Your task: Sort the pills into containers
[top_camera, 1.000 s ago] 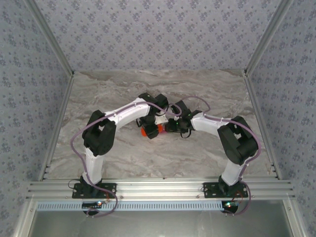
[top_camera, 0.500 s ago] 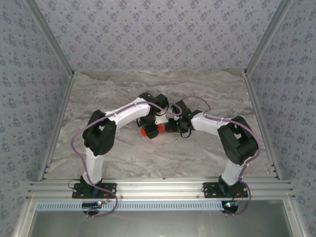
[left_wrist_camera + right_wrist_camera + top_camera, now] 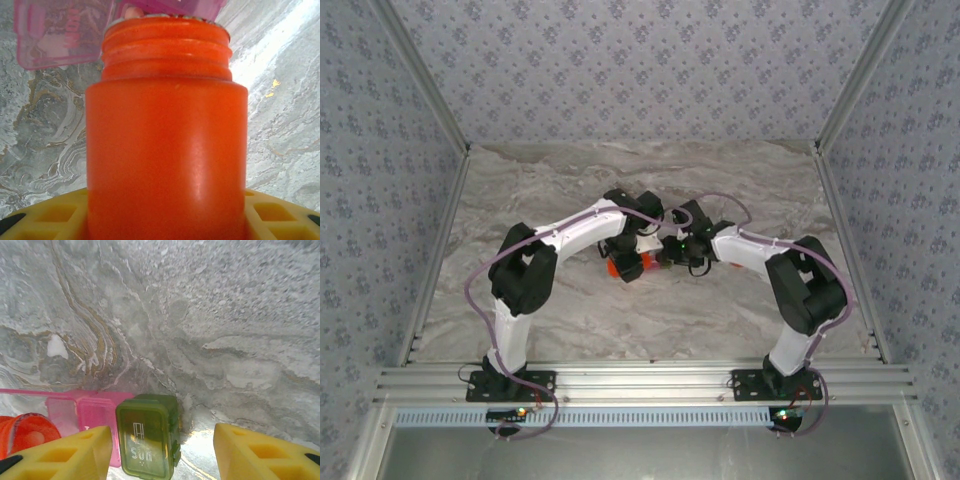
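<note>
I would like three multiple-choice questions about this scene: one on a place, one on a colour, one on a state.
1. Seen from the right wrist, the green box is on which side of the pink box? A) left; B) right; C) on top.
2. The bottle is: A) white; B) blue; C) orange.
3. The green box's lid is: A) shut; B) wide open; C) missing.
B, it sits right of the pink one; C, its body is orange; A, the lid lies flat on the box.

The orange bottle (image 3: 165,150) fills the middle of the left wrist view. Just past the bottle, the pink container (image 3: 65,35) is cut off up top.
</note>
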